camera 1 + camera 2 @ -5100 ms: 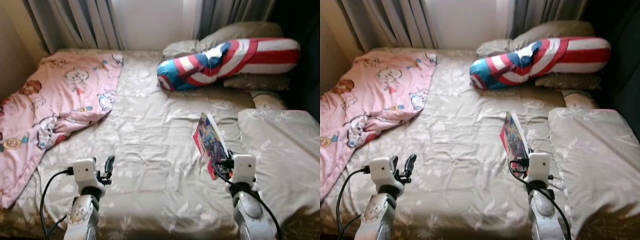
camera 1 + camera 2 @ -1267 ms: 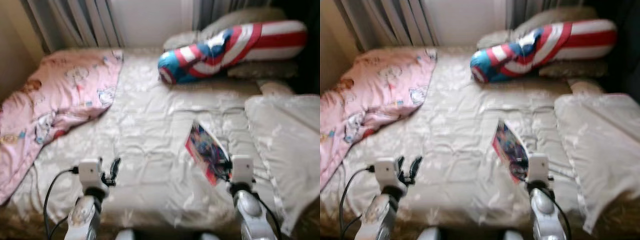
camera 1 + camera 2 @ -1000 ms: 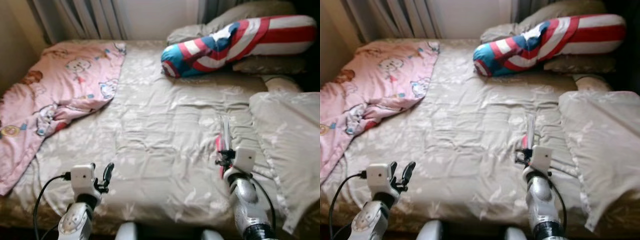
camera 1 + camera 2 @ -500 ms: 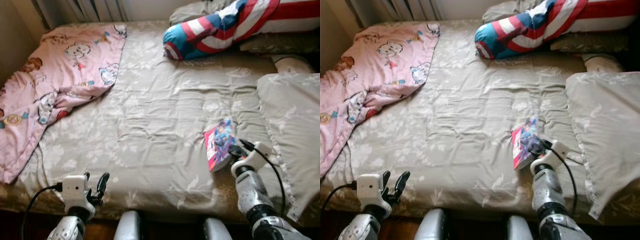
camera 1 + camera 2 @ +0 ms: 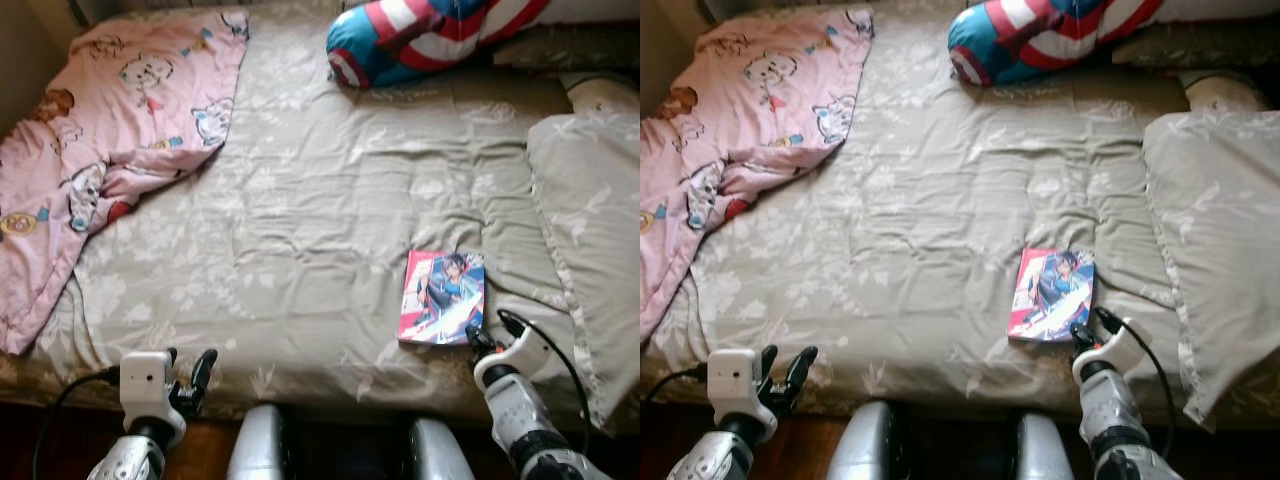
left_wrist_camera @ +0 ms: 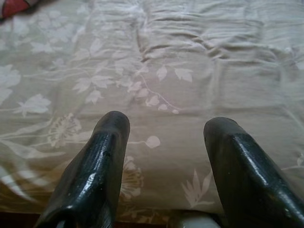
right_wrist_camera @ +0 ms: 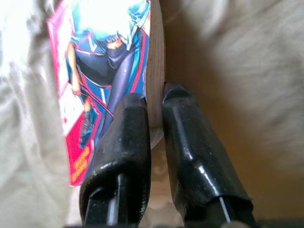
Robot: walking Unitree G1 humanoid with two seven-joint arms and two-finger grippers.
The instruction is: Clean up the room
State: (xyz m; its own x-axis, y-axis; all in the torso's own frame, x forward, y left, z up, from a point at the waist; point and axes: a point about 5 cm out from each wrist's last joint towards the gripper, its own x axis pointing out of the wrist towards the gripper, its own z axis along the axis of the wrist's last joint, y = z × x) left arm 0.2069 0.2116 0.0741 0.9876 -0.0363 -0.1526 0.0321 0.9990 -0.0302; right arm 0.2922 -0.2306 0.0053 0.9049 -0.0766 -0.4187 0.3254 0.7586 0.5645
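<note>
- Your right gripper (image 7: 154, 102) is pinched narrowly on the near edge of the comic book (image 5: 442, 297), one finger (image 7: 126, 137) over the cover and the other under the pages.
- The comic book lies flat, cover up, on the beige bedspread (image 5: 320, 220) near the foot of the bed, just beside the grey pillow (image 5: 590, 230) on your right.
- Your left gripper (image 5: 185, 385) hovers at the bed's front edge with its fingers (image 6: 102, 156) spread wide and nothing between them, well apart from the book.
- The step in hand looks like handling the comic book as part of the tidying; whether it is being picked up or set down cannot be read from this moment alone.
- If you mean to carry it off, keep the pinch firm: a thin book held by one edge is likely to droop or fan open.
- If this is its resting place, part the fingers and draw back without dragging the cover.
- The pink blanket (image 5: 110, 130) lies rumpled at the far left and probably wants straightening afterwards; the striped bolster (image 5: 420, 35) sits at the head.
</note>
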